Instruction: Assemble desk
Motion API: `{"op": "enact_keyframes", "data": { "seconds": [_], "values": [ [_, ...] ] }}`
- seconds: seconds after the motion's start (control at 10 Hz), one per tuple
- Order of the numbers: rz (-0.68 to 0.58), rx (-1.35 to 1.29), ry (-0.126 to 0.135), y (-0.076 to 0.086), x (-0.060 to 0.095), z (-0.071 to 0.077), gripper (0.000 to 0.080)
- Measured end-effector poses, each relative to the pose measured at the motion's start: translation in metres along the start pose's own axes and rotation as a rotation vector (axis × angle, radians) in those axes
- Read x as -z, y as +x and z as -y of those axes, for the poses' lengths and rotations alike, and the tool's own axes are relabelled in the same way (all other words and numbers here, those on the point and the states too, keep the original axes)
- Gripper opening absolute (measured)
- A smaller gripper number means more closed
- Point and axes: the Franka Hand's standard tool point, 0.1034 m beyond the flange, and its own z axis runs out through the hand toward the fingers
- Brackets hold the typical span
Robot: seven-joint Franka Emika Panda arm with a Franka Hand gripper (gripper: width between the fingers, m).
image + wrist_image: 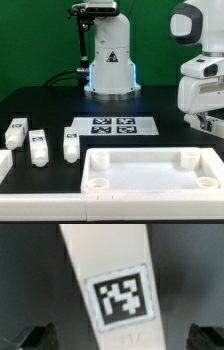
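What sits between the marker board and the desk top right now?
Nothing: in the exterior view the strip of black table between the marker board and the desk top is bare. The wrist view does not show that stretch.

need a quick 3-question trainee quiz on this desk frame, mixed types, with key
1. True or false: the fingers are shut on a part.
2. Where is the marker board? A) flat on the table between the desk top and the robot base; B) inside the desk top; C) leaning against the robot base.
3. Fill in: the loose leg blocks lie toward the exterior view's ___ of the marker board.

Key:
1. False. The fingers stand open, clear of the white tagged part seen between them.
2. A
3. left
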Motion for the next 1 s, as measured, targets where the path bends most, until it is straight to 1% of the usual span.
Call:
{"op": "enact_keyframes", "data": {
  "seconds": [0.1, 0.2, 0.3, 0.4, 0.5, 0.6, 0.7, 0.8, 0.9, 1.0],
  "values": [
    [0.001, 0.003, 0.000, -0.002, -0.002, 0.001, 0.0649],
    [-0.001, 0.002, 0.000, -0.001, -0.002, 0.001, 0.0525],
    [-0.001, 0.002, 0.000, -0.001, -0.002, 0.001, 0.0525],
    [-0.001, 0.002, 0.000, -0.001, -0.002, 0.001, 0.0388],
    [-0.001, -0.002, 0.001, -0.001, -0.002, 0.001, 0.0282],
    [0.010, 0.023, -0.004, 0.000, 0.000, -0.007, 0.0284],
    [0.016, -0.008, -0.016, 0.005, 0.007, -0.031, 0.0284],
    [-0.001, -0.129, -0.019, 0.005, 0.011, -0.045, 0.0284],
    [-0.021, -0.302, -0.017, -0.005, 0.010, -0.052, 0.0284],
    [-0.012, -0.433, -0.020, -0.018, 0.005, -0.065, 0.0284]
  ]
}}
